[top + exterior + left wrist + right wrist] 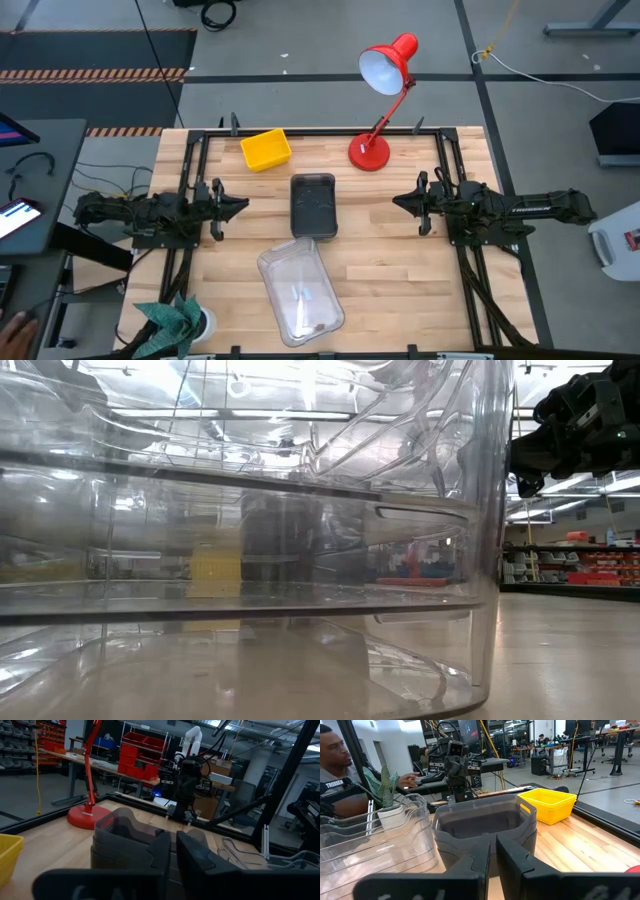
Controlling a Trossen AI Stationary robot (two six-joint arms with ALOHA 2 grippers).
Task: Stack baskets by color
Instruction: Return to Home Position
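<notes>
Sorting looks finished, judging from the layout. Yellow baskets [265,149] sit at the far edge of the table [400,270], near the red lamp [369,152]. Grey baskets [313,205] are nested in one pile at table centre. Clear baskets [300,290] are nested in one pile toward the front edge, turned a bit askew, far end touching or almost touching the grey pile, can't tell which. Yellow count can't be told from above; grey and clear show layered rims in the wrist views.

Left gripper [238,207] is raised at the left side, aimed at the grey pile, fingers pressed together, holding nothing. Right gripper [400,203] mirrors it on the right side, fingers also pressed together, empty. Neither touches a pile.

Step in hand, my read: parking both arms at home. To do it well:
- draw each arm straight back along its own line, no sweeping across the centre
- leave the fingers closed so no tip hooks a rim
- move slowly, since the clear pile looks light and would likely slide at any brush
- right arm should not rise toward the lamp head
- left arm should mind the potted plant [170,322] at the front left corner
</notes>
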